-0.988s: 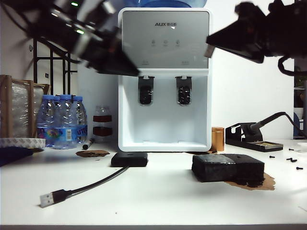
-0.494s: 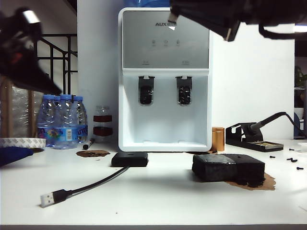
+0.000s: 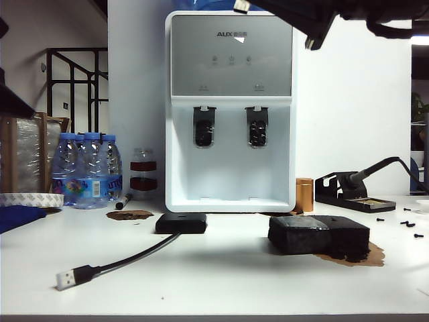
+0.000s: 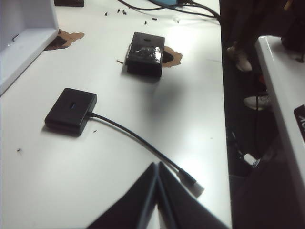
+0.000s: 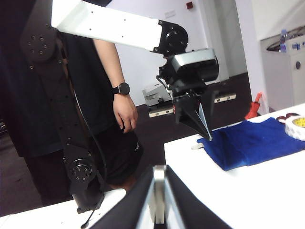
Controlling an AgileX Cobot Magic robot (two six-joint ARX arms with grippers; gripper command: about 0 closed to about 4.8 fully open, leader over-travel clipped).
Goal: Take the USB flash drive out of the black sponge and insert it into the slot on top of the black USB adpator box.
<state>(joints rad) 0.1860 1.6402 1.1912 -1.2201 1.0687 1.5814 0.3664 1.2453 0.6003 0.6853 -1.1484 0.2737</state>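
My right gripper (image 5: 158, 191) is shut on the USB flash drive (image 5: 158, 198), a slim silver stick between its fingers. In the exterior view it hangs at the very top, in front of the dispenser, with the drive's tip (image 3: 240, 7) showing. The black sponge (image 3: 318, 235) lies on the table at the right, also in the left wrist view (image 4: 145, 52). The black USB adaptor box (image 3: 181, 223) sits left of it; its top slot (image 4: 72, 105) faces up. My left gripper (image 4: 156, 165) is shut and empty, high at the far left (image 3: 12, 104).
A white water dispenser (image 3: 231, 114) stands behind the box. The box's cable ends in a silver plug (image 3: 66, 278) near the front edge. Water bottles (image 3: 87, 168) stand at the back left, a soldering stand (image 3: 355, 194) at the back right. A blue cloth (image 5: 252, 140) lies at the far left.
The right gripper has swung left and up to the frame's top with the drive. The left arm has swept left from in front of the dispenser to the frame's edge.
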